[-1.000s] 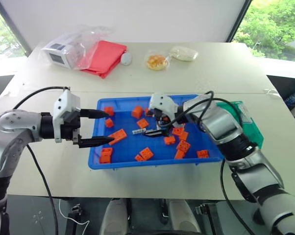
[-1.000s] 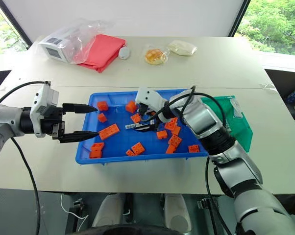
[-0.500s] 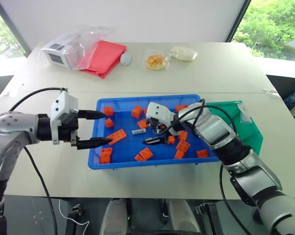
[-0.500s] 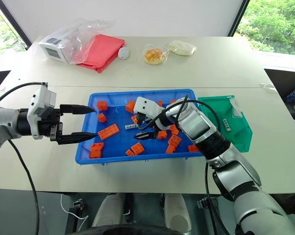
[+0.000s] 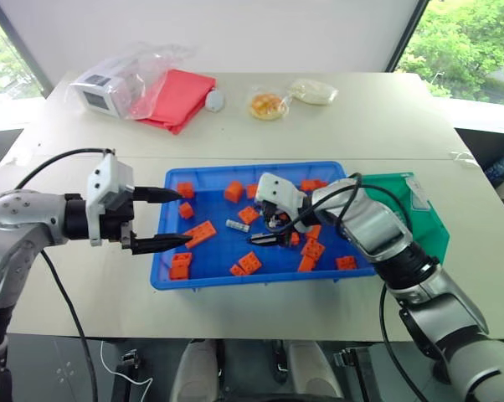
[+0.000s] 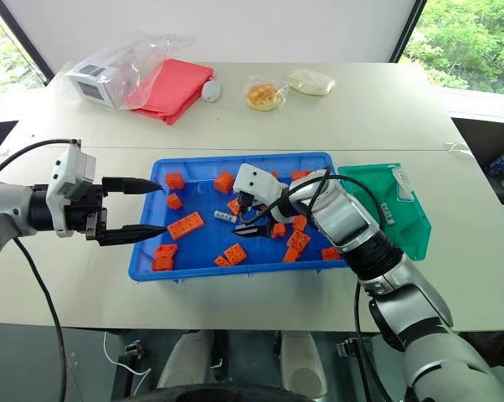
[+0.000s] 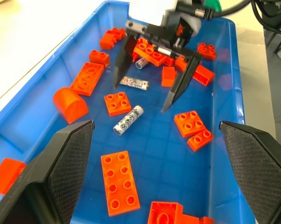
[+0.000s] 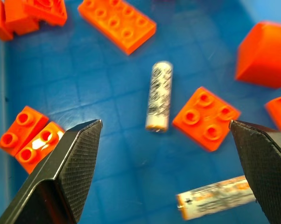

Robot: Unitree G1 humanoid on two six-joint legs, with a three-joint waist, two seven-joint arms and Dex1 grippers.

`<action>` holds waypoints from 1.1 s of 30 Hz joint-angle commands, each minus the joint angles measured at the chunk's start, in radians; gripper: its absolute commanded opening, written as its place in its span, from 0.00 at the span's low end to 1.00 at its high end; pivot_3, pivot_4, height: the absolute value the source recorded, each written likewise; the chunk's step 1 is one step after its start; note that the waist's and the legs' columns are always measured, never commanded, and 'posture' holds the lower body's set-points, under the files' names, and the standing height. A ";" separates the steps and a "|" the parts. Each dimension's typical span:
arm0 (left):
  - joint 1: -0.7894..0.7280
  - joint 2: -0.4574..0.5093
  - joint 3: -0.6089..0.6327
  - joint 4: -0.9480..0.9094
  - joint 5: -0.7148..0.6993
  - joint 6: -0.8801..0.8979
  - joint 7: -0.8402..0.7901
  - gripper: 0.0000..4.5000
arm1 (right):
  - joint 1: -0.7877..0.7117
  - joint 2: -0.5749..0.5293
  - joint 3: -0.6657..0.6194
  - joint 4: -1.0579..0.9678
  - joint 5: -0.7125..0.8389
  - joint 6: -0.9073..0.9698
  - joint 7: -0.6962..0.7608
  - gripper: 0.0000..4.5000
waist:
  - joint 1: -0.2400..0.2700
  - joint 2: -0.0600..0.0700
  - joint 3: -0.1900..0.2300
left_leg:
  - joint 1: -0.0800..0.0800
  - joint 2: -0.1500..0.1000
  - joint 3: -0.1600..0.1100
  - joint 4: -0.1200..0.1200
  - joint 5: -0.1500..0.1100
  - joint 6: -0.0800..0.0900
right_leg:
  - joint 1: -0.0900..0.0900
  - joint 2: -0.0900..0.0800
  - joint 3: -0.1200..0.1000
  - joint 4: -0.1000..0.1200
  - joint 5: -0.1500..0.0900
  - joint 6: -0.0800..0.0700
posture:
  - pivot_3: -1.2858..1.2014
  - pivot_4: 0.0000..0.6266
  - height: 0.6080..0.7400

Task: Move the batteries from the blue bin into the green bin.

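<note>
Wide-open, right claw (image 7: 151,78) straddles batteries (image 7: 134,82), empty.

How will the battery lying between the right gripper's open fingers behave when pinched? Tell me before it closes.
The battery is a smooth cylinder lying flat on the blue bin floor, so it will probably roll if nudged sideways. It looks rigid. Its glossy wrap may slip between the right gripper fingers unless pinched across its middle.

White table (image 5: 369,117), blue bin (image 5: 260,280), green bin (image 5: 432,226), red cloth (image 5: 178,96)
</note>
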 commanded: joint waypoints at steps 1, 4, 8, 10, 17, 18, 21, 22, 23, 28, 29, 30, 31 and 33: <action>-0.019 0.014 0.025 -0.013 -0.013 -0.003 -0.003 1.00 | -0.050 0.035 -0.008 -0.052 0.016 -0.009 -0.002 0.99 | -0.002 0.000 0.000 | 0.000 0.000 0.000 0.000 0.000 0.000 | 0.000 0.000 0.000 0.000 0.000 0.000 | 0.52 0.24 0.95; -0.021 0.013 0.022 -0.012 -0.012 -0.002 -0.004 1.00 | -0.058 0.066 0.041 -0.034 -0.006 -0.029 -0.001 0.99 | 0.000 0.000 0.000 | 0.000 0.000 0.000 0.000 0.000 0.000 | 0.000 0.000 0.000 0.000 0.000 0.000 | 0.52 0.24 0.95; -0.017 0.011 0.021 -0.016 -0.012 -0.002 -0.003 1.00 | -0.069 0.107 0.085 0.049 -0.036 -0.063 -0.011 0.99 | 0.000 0.000 0.000 | 0.000 0.000 0.000 0.000 0.000 0.000 | 0.000 0.000 0.000 0.000 0.000 0.000 | 0.52 0.24 0.95; -0.013 0.011 0.024 -0.021 -0.014 0.001 -0.001 1.00 | -0.074 0.122 0.095 0.092 -0.047 -0.075 -0.014 0.99 | 0.000 0.000 0.000 | 0.000 0.000 0.000 0.000 0.000 0.000 | 0.000 0.000 0.000 0.000 0.000 0.000 | 0.52 0.24 0.95; 0.010 0.011 0.043 -0.044 -0.022 0.012 0.012 1.00 | -0.069 0.144 0.122 0.224 -0.089 -0.120 -0.011 0.70 | -0.001 0.000 0.000 | 0.000 0.000 0.000 0.000 0.000 0.000 | 0.000 0.000 0.000 0.000 0.000 0.000 | 0.52 0.24 0.95; 0.011 0.011 0.044 -0.046 -0.023 0.013 0.014 1.00 | -0.069 0.146 0.120 0.235 -0.093 -0.127 -0.011 0.70 | -0.001 0.000 0.000 | 0.000 0.000 0.000 0.000 0.000 0.000 | 0.000 0.000 0.000 0.000 0.000 0.000 | 0.52 0.24 0.95; 0.015 0.012 0.048 -0.050 -0.028 0.016 0.020 1.00 | -0.066 0.145 0.114 0.249 -0.087 -0.109 0.006 0.53 | -0.001 0.000 0.000 | 0.001 0.000 0.000 0.000 0.000 0.000 | 0.000 0.000 0.000 0.000 0.000 0.000 | 0.52 0.24 0.95; 0.015 0.012 0.048 -0.050 -0.029 0.016 0.022 1.00 | -0.061 0.141 0.116 0.247 -0.087 -0.110 0.012 0.41 | -0.001 0.000 0.000 | 0.001 0.000 0.000 0.000 0.000 0.000 | 0.001 0.000 0.000 0.000 0.000 0.000 | 0.52 0.24 0.95; 0.015 0.012 0.047 -0.051 -0.030 0.016 0.023 1.00 | -0.053 0.134 0.120 0.238 -0.087 -0.111 0.020 0.27 | -0.001 0.000 0.000 | 0.001 0.000 0.000 0.000 0.000 0.000 | 0.001 0.000 0.000 0.000 0.000 0.000 | 0.52 0.24 0.95; 0.007 0.005 0.034 -0.048 -0.033 0.012 0.023 1.00 | -0.027 0.115 0.124 0.164 -0.081 -0.089 0.044 0.02 | -0.001 0.000 0.000 | 0.001 0.000 0.000 0.000 0.000 0.000 | 0.001 0.000 0.000 0.000 0.000 0.000 | 0.52 0.24 0.95; 0.005 0.003 0.029 -0.048 -0.034 0.012 0.022 1.00 | -0.024 0.113 0.114 0.140 -0.074 -0.075 0.044 0.02 | 0.000 0.000 0.000 | 0.001 0.000 0.000 0.000 0.000 0.000 | 0.001 0.000 0.000 0.000 0.000 0.000 | 0.52 0.24 0.95; 0.001 -0.002 0.022 -0.046 -0.035 0.011 0.020 1.00 | -0.026 0.111 0.086 0.103 -0.049 -0.030 0.045 0.02 | 0.000 0.000 0.000 | 0.001 0.000 0.000 0.000 0.000 0.000 | 0.001 0.000 0.000 0.000 0.000 0.000 | 0.52 0.24 0.95; -0.002 -0.007 0.014 -0.044 -0.037 0.012 0.019 1.00 | -0.030 0.107 0.055 0.066 -0.024 0.015 0.048 0.02 | 0.000 0.000 0.000 | 0.001 0.000 0.000 0.000 0.000 0.000 | 0.001 0.000 0.000 0.000 0.000 0.000 | 0.52 0.24 0.95; -0.010 -0.022 -0.007 -0.042 -0.037 0.007 0.013 1.00 | -0.050 0.076 -0.034 -0.018 0.035 0.113 0.052 0.02 | 0.003 0.000 0.000 | 0.000 0.000 0.000 0.000 0.000 0.000 | 0.001 0.000 0.000 0.000 0.000 0.000 | 0.52 0.24 0.95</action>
